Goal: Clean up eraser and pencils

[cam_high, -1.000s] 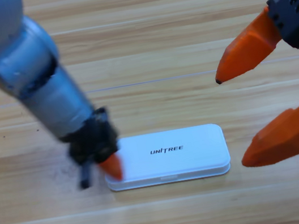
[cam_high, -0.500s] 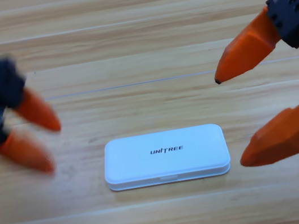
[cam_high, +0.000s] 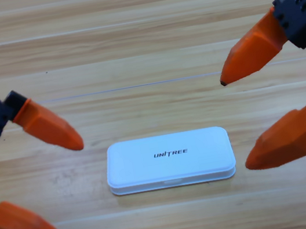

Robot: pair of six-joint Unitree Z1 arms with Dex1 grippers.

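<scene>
Nearest, left gripper [cam_high: 69, 190] parked at the left edge, jaws spread wide, holding nothing. White case [cam_high: 169, 160] lies flat mid-table, lid closed; eraser and pencils not visible, presumably inside. Case looks light, rigid, smooth plastic, likely slippery; best taken across its narrow width at the rounded edges. Farther, right gripper [cam_high: 234, 124] waits at the right edge, equally wide and empty.

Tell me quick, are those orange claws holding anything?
Left gripper: open, empty, at the left edge.
Right gripper: open, empty, at the right edge.
</scene>
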